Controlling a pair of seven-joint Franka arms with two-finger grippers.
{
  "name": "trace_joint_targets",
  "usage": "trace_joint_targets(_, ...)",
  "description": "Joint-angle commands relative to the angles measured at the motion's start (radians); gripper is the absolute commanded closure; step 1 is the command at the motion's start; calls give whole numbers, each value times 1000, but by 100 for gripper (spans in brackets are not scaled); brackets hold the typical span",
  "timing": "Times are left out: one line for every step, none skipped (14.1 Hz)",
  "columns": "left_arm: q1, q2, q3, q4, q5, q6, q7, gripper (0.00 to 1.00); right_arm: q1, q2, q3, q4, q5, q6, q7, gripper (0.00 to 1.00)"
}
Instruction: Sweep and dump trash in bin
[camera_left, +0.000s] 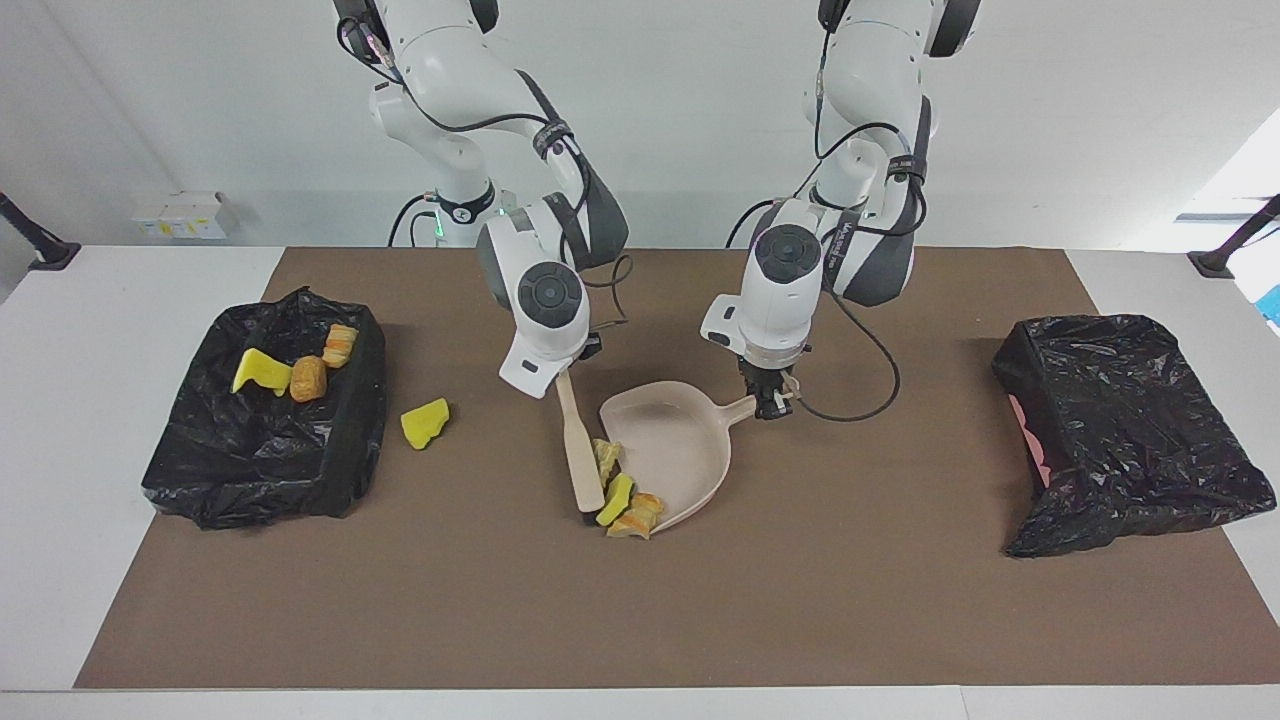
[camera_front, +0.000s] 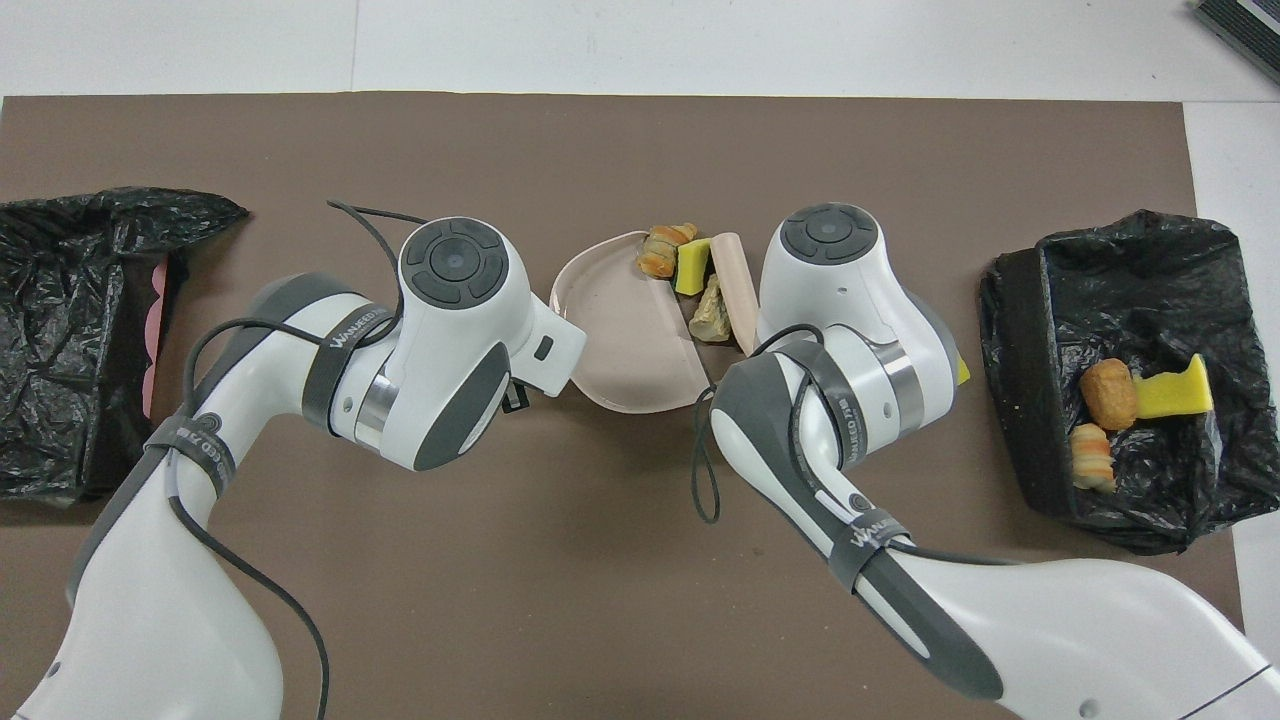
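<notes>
My left gripper (camera_left: 768, 404) is shut on the handle of the beige dustpan (camera_left: 672, 447), which lies on the brown mat with its mouth toward the right arm's end. My right gripper (camera_left: 566, 371) is shut on the handle of the beige brush (camera_left: 579, 452), whose bristle end rests on the mat against the pan's mouth. Three trash scraps (camera_left: 622, 497) sit between brush and pan lip, partly on the pan (camera_front: 620, 335): an orange one (camera_front: 663, 250), a yellow one (camera_front: 690, 270), a tan one (camera_front: 710, 316). One yellow chunk (camera_left: 424, 423) lies loose beside the bin (camera_left: 250, 470).
The black-lined bin (camera_front: 1015, 300) at the right arm's end holds three scraps (camera_left: 300, 370). A second black bag (camera_left: 1130, 430) lies at the left arm's end of the mat. In the overhead view both wrists hide the grippers.
</notes>
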Motion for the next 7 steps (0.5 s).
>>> trace_joint_targets(-11,-6,7,-18,7,17,11,100,35,-41,5,-37,43,-56,0,100)
trace_joint_targets(-11,-6,7,-18,7,16,11,100,47,-43,5,-37,43,-65,34,100)
trace_joint_targets(-11,-6,7,-18,5,17,11,100,59,-46,5,-34,45,-67,65,100)
trace_joint_targets(-11,-6,7,-18,5,17,9,100,69,-55,11,-32,48,-67,78,100)
trace_joint_targets(-11,-6,7,-21,5,20,6,100,70,-64,22,-34,49,-69,85,100)
trace_joint_targets(-11,-6,6,-24,5,28,-2,100,70,-67,45,-31,49,-78,114,100)
trace_joint_targets(-6,-7,6,-30,4,40,1,100,70,-72,69,-29,49,-81,147,100)
